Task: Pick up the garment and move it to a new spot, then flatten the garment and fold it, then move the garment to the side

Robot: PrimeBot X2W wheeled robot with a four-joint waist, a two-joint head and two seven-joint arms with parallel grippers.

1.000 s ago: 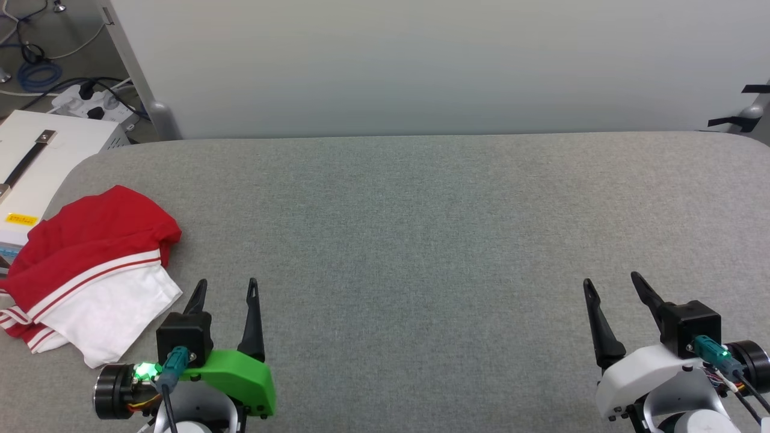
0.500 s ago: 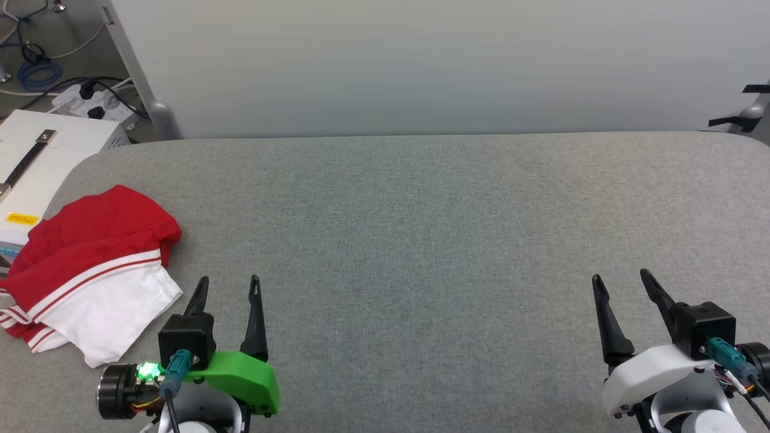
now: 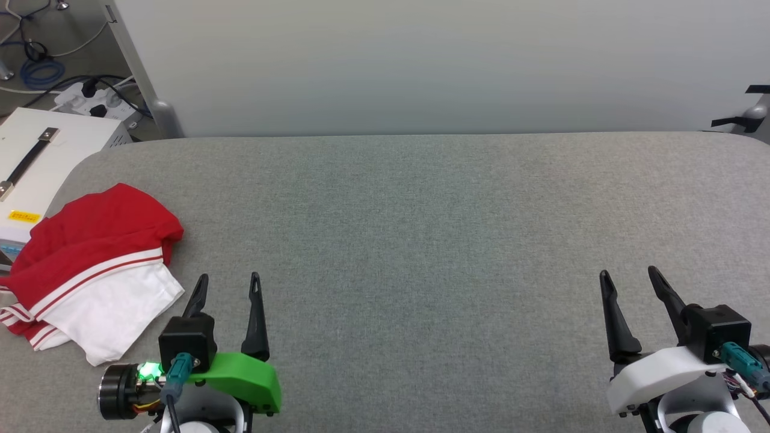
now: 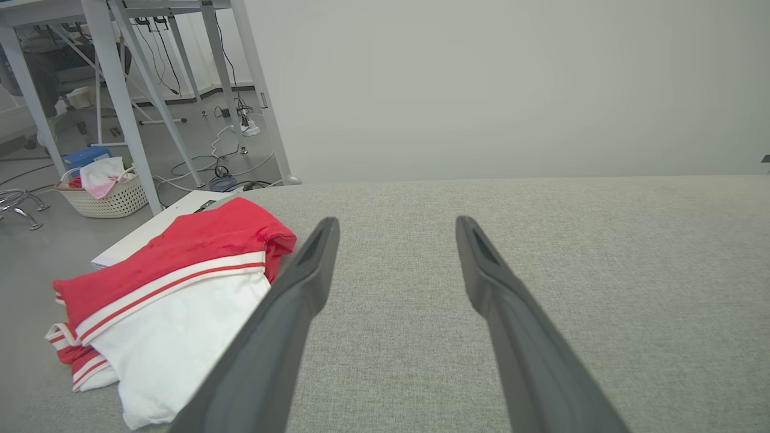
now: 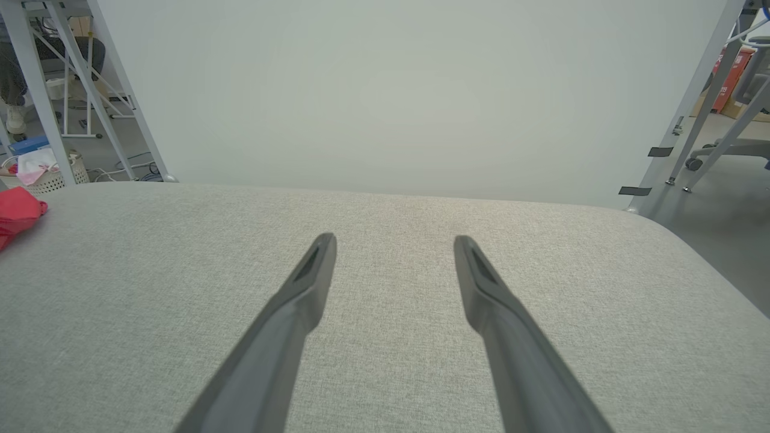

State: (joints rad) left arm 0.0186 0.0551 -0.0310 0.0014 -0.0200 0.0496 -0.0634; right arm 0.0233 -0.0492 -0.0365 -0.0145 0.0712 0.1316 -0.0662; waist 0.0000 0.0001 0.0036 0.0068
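The garment (image 3: 90, 264), red with a white sleeve and red-and-white striped trim, lies crumpled at the left edge of the grey table (image 3: 421, 228). The left wrist view has the garment (image 4: 174, 282) to the left of the fingers. A red corner of the garment (image 5: 18, 213) shows at the far left of the right wrist view. My left gripper (image 3: 228, 279) stands open just right of the garment, touching nothing. Far from it, at the lower right, my right gripper (image 3: 628, 273) stands open and empty over bare table.
A white box (image 3: 36, 162) with a dark strap stands off the table's left edge, with a power strip (image 3: 99, 102) and cables behind it. A pale panel (image 3: 421, 60) rises behind the table. A basket (image 4: 105, 192) sits on the floor by metal legs.
My right gripper has drifted a little to the right. The left gripper has barely moved. The garment lies as before.
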